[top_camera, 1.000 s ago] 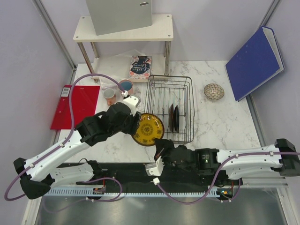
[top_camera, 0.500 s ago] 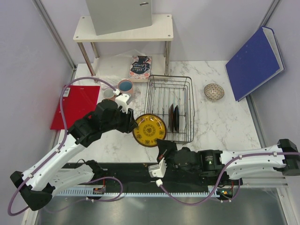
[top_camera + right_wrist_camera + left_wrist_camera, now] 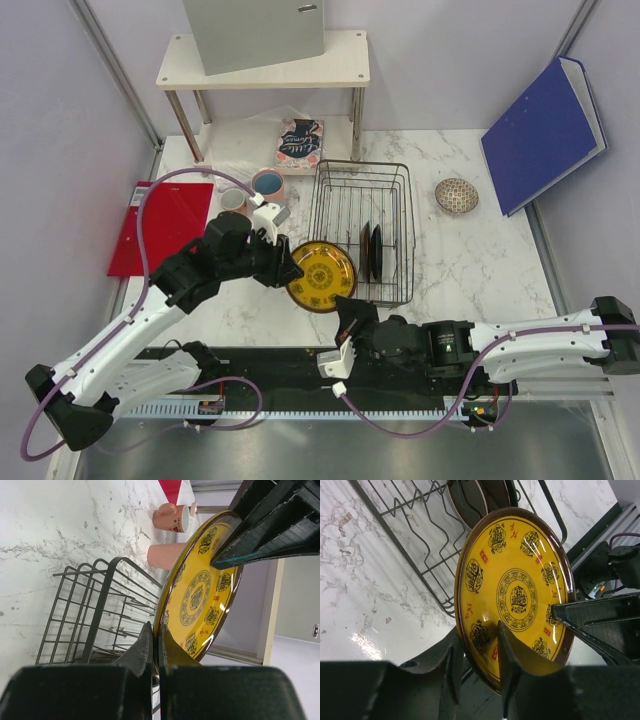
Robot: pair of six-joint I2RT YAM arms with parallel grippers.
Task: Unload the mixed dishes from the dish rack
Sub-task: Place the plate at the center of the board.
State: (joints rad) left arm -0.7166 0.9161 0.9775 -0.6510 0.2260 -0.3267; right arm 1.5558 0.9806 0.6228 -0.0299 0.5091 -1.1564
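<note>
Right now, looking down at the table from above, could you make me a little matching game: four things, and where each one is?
Things:
1 yellow plate
2 speckled bowl
3 blue folder
4 red mat

Places:
a propped up at the far right
b between the fingers of the left pincer
c at the left edge of the table
d lying to the right of the rack

Pairs: 1-b, 2-d, 3-a, 4-c
</note>
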